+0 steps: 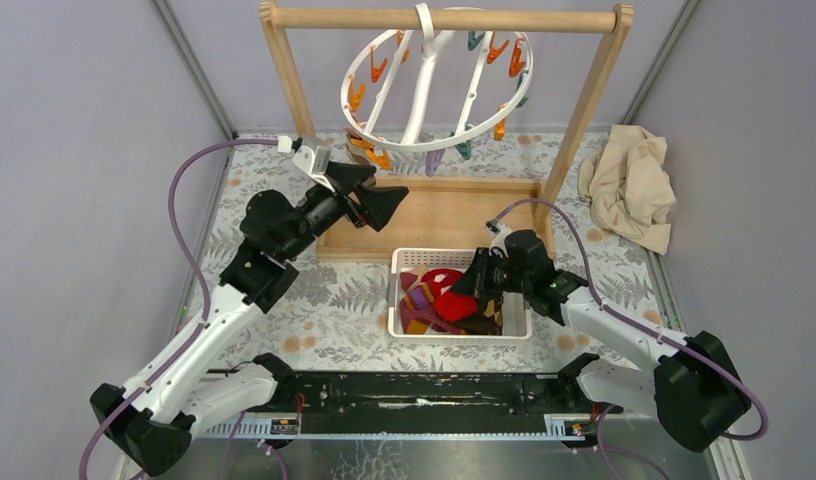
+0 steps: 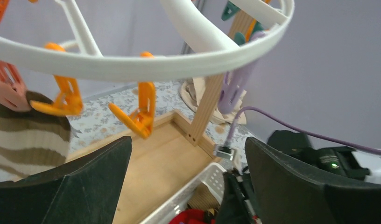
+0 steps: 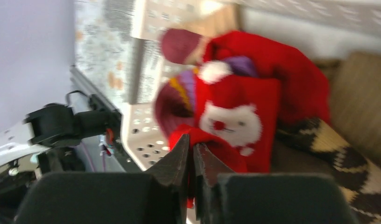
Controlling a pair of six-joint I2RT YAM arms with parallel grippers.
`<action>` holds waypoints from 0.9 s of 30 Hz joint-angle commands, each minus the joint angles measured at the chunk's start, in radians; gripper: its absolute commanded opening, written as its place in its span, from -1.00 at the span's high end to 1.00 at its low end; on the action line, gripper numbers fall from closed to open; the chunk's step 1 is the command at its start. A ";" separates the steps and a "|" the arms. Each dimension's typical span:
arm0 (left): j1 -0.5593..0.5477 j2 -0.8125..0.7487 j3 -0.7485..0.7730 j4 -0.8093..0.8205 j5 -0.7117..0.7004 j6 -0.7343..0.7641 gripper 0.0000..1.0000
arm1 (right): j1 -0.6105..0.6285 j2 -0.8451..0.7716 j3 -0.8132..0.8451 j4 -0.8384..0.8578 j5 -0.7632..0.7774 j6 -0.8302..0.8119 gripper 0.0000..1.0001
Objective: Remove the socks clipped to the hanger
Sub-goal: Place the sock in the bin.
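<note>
The white round hanger (image 1: 434, 140) hangs from the wooden rack; most of its orange and teal clips are bare. In the left wrist view a brown-striped sock (image 2: 25, 140) hangs from a pink clip (image 2: 9, 86) at the far left. My left gripper (image 1: 389, 183) (image 2: 188, 140) stands wide open just under the ring's near rim, holding nothing. My right gripper (image 1: 467, 285) (image 3: 193, 144) is down in the white basket (image 1: 459, 335), shut on a fold of a red sock (image 3: 212, 140) next to the red Santa sock (image 3: 235, 107). Other loose socks (image 1: 429, 300) lie there.
The wooden rack (image 1: 444, 17) stands on a wooden base tray (image 1: 434, 215) behind the basket. A crumpled beige cloth (image 1: 629, 185) lies at the right rear. Purple cables loop from both arms. Grey walls close in on both sides.
</note>
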 commanded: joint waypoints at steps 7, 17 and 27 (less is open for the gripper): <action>-0.064 -0.156 -0.074 -0.174 -0.043 -0.071 -0.97 | 0.001 -0.013 0.023 -0.255 0.286 -0.132 -0.21; -0.102 -0.181 -0.107 -0.328 -0.132 -0.065 -0.97 | 0.075 -0.060 0.257 -0.505 0.410 -0.303 -0.27; -0.107 -0.224 -0.150 -0.368 -0.142 -0.089 -0.98 | 0.387 0.103 0.355 -0.526 0.614 -0.300 -0.19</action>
